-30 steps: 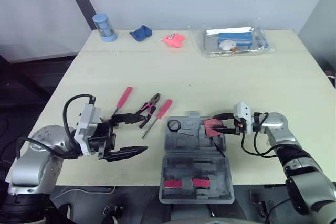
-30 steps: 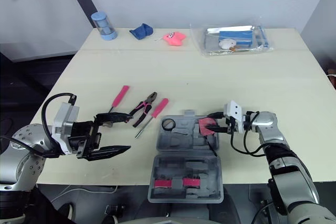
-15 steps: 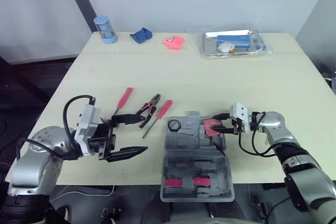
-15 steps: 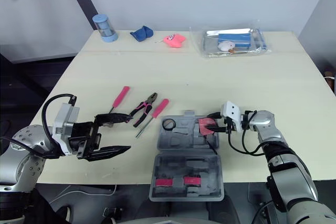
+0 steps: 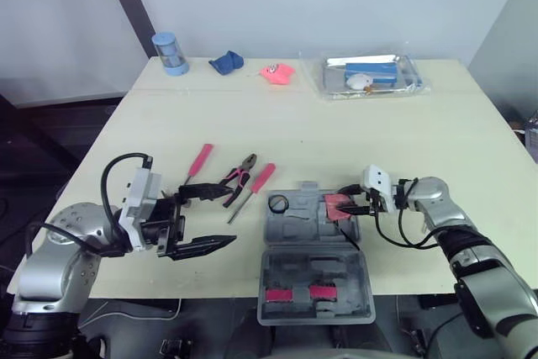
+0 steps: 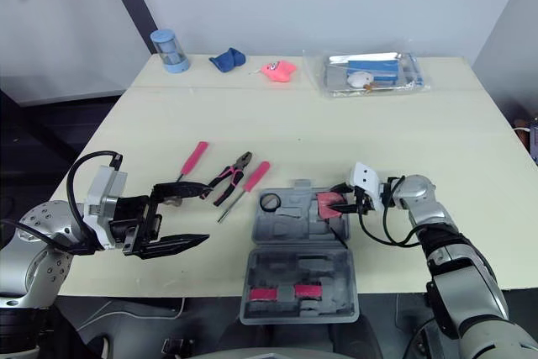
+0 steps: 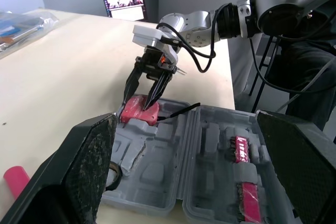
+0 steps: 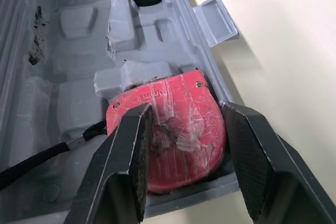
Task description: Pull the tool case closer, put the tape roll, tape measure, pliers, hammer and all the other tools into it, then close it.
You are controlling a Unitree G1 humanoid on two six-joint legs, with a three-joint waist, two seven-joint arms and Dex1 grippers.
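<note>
Seating step: I judge the step in hand to be setting the red tape measure (image 8: pixel 168 129) into its moulded pocket in the open grey plastic tool case (image 5: pixel 294 229).
Right claw (image 8: pixel 186 114): closed on the red tape measure, with one black finger on each side of its body and the gap no wider than that body.
Tape measure location: in the pocket of the tray half nearest my right arm. One edge appears to ride on a grey moulded rib, so it looks not fully flat.
Neighbouring item: the black tape roll (image 5: pixel 279 202) sits in the pocket at the opposite end of the same half, well apart.
Method: push straight down until the body lies flat. Then part the fingers just enough to clear it and lift out along their own line, so the pads do not drag it up.
Caution: a thin black cord (image 8: pixel 47 156) trails from the tape measure across the tray. If it lies over the rim, it may block closing.
Left claw (image 5: pixel 202 220): spread wide and empty, above the cream tabletop (image 5: pixel 336 140) beside the case.
Outstanding: the pink-handled pliers (image 5: pixel 239 181) and two pink-handled screwdrivers (image 5: pixel 200 160) lie on the tabletop, outside the case.
</note>
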